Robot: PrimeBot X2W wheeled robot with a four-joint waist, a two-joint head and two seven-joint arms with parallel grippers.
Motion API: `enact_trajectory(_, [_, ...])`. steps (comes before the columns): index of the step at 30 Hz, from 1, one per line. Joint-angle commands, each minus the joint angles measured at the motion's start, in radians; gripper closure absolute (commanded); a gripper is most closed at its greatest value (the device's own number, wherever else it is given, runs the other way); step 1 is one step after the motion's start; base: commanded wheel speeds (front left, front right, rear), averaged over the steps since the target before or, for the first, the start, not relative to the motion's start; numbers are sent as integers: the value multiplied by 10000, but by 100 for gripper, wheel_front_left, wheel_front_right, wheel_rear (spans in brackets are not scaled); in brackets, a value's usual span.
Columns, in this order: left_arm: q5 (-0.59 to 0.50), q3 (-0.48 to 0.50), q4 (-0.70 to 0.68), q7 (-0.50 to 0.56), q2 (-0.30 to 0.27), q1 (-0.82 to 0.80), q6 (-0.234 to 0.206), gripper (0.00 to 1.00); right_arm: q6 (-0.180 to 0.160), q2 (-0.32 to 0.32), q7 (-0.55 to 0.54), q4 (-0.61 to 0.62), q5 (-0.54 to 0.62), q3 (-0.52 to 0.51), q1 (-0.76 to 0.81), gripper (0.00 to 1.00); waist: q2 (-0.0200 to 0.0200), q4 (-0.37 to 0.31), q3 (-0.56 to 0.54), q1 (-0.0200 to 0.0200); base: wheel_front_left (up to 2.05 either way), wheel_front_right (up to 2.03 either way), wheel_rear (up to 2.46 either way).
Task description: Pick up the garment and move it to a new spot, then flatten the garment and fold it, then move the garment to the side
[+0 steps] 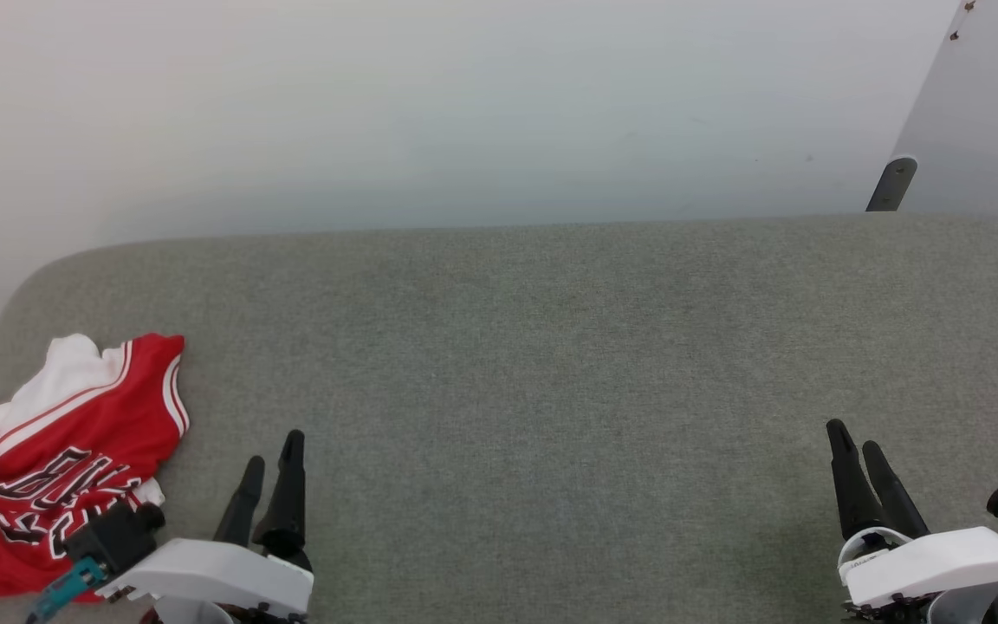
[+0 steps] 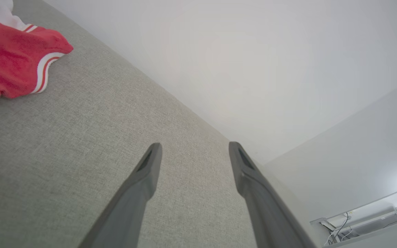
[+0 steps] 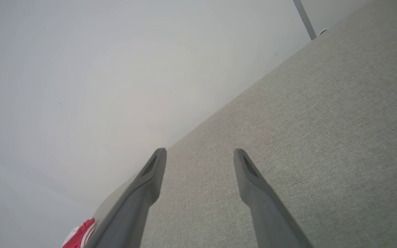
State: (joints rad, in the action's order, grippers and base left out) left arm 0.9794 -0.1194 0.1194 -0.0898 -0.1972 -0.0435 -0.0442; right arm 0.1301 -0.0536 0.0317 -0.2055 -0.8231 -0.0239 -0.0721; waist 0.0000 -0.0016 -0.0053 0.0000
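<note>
The garment (image 1: 66,459), a red jersey with a white sleeve, striped trim and black lettering, lies crumpled at the table's near left corner. Its red edge also appears in the left wrist view as the garment (image 2: 10,58) at the upper left, and a sliver of the garment (image 3: 81,234) shows at the bottom of the right wrist view. My left gripper (image 1: 274,451) hovers open just right of the jersey, nothing between its fingers. Far to the right, my right gripper (image 1: 854,436) is open and empty over bare cloth.
The grey fabric-covered table (image 1: 534,364) spans the whole view, with a rounded far-left corner and a white wall behind. A dark metal bracket (image 1: 891,184) stands beyond the far right edge. Broad free surface lies between the two grippers.
</note>
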Motion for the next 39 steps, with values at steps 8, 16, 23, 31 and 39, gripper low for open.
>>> enact_trajectory(8, [-1228, 3, -316, -290, -160, 16, 86, 0, 6, 23, 149, 274, 1232, -27, -240, 0, 0, -9, -25, 0, 0, 0, 0])
enact_trajectory(16, [-2103, 75, -424, -516, -167, 169, 217, 0, 7, 32, 288, 422, 2172, -125, -206, 0, 0, -18, -65, 0, 0, 0, 0])
enact_trajectory(23, [-2832, 77, -537, -700, -159, 300, 338, 0, 7, 38, 359, 598, 2919, -189, -121, 0, 0, -20, -102, 0, 0, 0, 0])
enact_trajectory(31, [-3626, 35, -683, -898, -139, 452, 409, 0, 7, 39, 432, 798, 3689, -192, 18, 0, 0, -28, -138, 0, 0, 0, 0])
enact_trajectory(39, [-4391, 23, -826, -1078, -116, 551, 466, 0, 7, 41, 532, 950, 4372, -176, 81, 0, 0, -11, -147, 0, 0, 0, 0])
